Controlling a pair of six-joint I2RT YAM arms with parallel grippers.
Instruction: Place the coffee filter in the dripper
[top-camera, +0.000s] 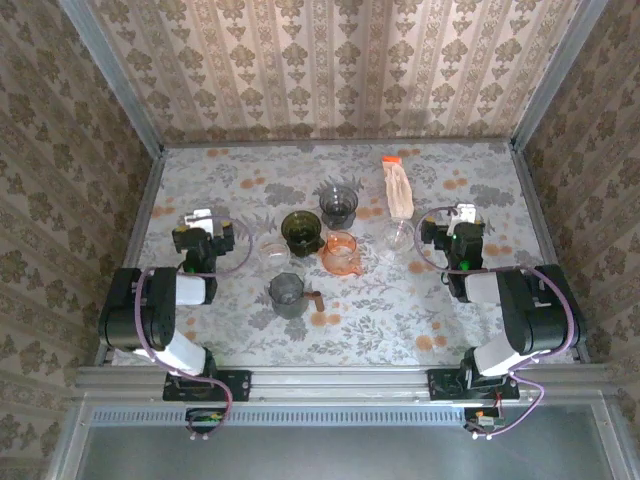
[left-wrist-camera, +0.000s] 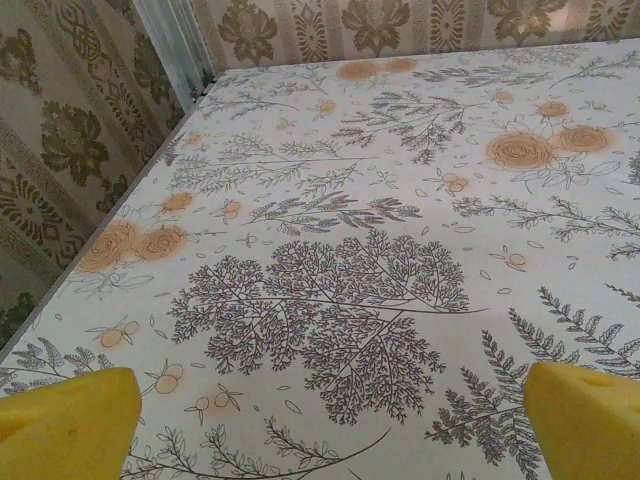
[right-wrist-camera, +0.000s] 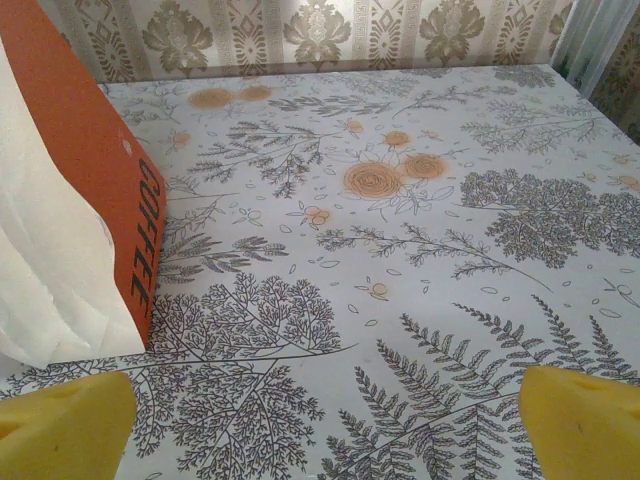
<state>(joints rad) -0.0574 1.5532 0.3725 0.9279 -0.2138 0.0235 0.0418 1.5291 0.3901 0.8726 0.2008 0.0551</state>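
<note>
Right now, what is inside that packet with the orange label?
White paper coffee filters lie in the packet, against its orange card printed COFFEE. The outer sheet covers the rest, so their number cannot be seen.

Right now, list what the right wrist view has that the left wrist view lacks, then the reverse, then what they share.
Right wrist: the filter pack at the left, its orange card reading COFFEE. Left wrist: the left wall along the table edge. Both: the floral table, the back wallpaper, and an open gripper, left gripper and right gripper, holding nothing.
</note>
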